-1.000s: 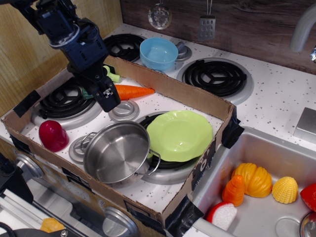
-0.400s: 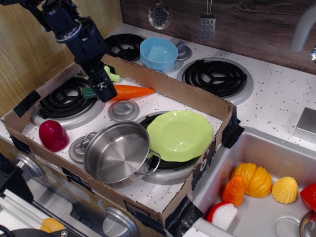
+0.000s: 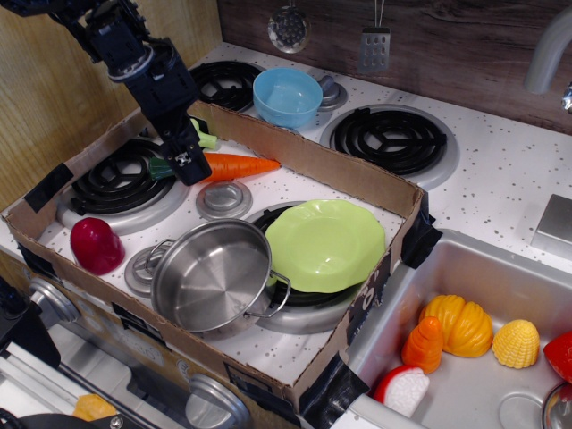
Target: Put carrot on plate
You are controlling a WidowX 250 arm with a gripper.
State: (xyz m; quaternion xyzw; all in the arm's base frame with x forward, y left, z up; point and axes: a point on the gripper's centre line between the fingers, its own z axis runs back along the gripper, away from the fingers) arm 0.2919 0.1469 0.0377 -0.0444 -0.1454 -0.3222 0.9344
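The toy stove top (image 3: 500, 183) is white with dark speckles, and a cardboard tray (image 3: 308, 161) lies on it. Behind the lime-green plate (image 3: 326, 243) lies the carrot (image 3: 239, 165). The gripper (image 3: 186, 164) stands at its green end; whether it grips, I cannot tell.

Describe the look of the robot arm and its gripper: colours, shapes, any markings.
The arm is built from dark navy-blue, rounded, blocky segments with black joints, with a pale grey band around one joint. It narrows to a slim black gripper whose jaws carry small white marks near the tip. No loose cables or labels can be made out.
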